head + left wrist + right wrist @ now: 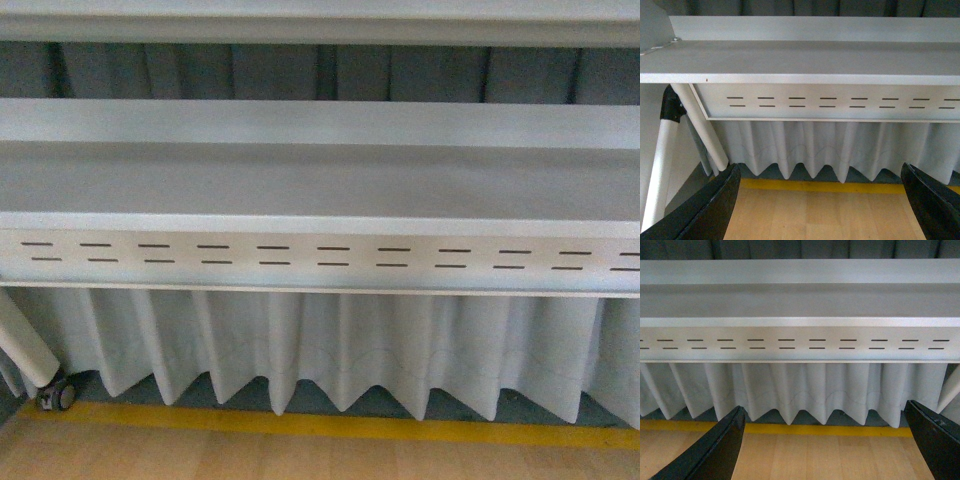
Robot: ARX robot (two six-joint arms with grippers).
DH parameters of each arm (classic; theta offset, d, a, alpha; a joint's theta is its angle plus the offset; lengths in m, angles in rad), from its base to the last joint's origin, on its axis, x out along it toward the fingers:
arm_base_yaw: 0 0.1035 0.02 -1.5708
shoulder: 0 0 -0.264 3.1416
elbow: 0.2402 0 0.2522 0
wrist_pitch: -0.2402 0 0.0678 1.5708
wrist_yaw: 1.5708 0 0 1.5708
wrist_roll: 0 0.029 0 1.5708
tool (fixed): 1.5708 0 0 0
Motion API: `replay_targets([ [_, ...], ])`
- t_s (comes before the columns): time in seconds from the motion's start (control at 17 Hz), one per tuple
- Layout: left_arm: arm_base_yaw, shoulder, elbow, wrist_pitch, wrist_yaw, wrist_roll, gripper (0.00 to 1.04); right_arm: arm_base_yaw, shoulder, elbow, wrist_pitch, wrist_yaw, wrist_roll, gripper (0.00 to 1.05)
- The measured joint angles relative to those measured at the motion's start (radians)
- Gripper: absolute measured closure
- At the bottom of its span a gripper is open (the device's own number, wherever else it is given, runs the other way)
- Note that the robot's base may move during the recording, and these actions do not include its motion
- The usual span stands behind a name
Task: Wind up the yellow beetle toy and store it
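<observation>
**Before the desk (300,185), no toy**

Both empty: left jaws released, right jaws likewise. Cannot find the toy in any view. Could reach blind for want of a target, clip the desk edge or snag the curtain (330,350).

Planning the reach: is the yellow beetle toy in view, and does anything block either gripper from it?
Cannot judge: the yellow beetle toy shows in no view. The left gripper and right gripper hang open over wooden floor, facing a white shelf with a pleated curtain below.
</observation>
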Motion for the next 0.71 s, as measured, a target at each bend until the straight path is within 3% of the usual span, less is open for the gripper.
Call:
replay_targets([
  [0.71, 0.0, 0.0, 0.0, 0.0, 0.0, 0.0, 0.07, 0.0, 0.0, 0.0, 0.0, 0.0, 0.0, 0.07],
])
